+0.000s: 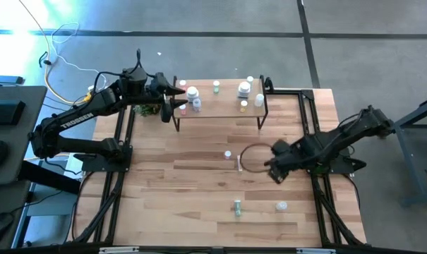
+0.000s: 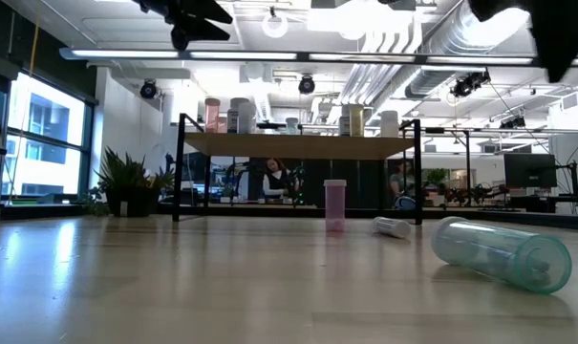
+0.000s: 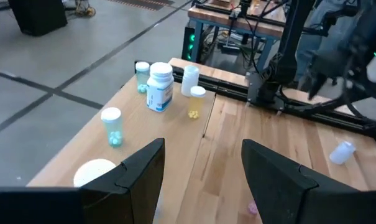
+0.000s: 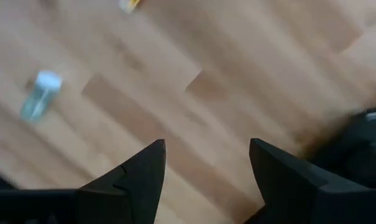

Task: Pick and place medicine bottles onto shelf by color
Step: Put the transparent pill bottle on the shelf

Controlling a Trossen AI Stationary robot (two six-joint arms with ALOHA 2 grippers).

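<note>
Fingers spread and empty, the left gripper (image 1: 172, 101) hovers at the shelf's (image 1: 220, 111) left end, where sorted medicine bottles (image 1: 193, 94) cluster by color. The right gripper (image 1: 274, 171), likewise apart and empty, hangs mid-table nearer the white bottle right of the green vial (image 1: 237, 207) lying toward the front edge, probably its next pick.

Left hand (image 1: 172, 103) open and empty, right hand (image 1: 275, 171) open low, arms apart.

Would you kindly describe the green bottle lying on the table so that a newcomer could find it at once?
Start at the shelf at the far edge of the table, then look to the near edge on the right arm's side. Two loose bottles lie there: the green bottle is the tinted one, beside a white bottle nearer the right arm.
</note>
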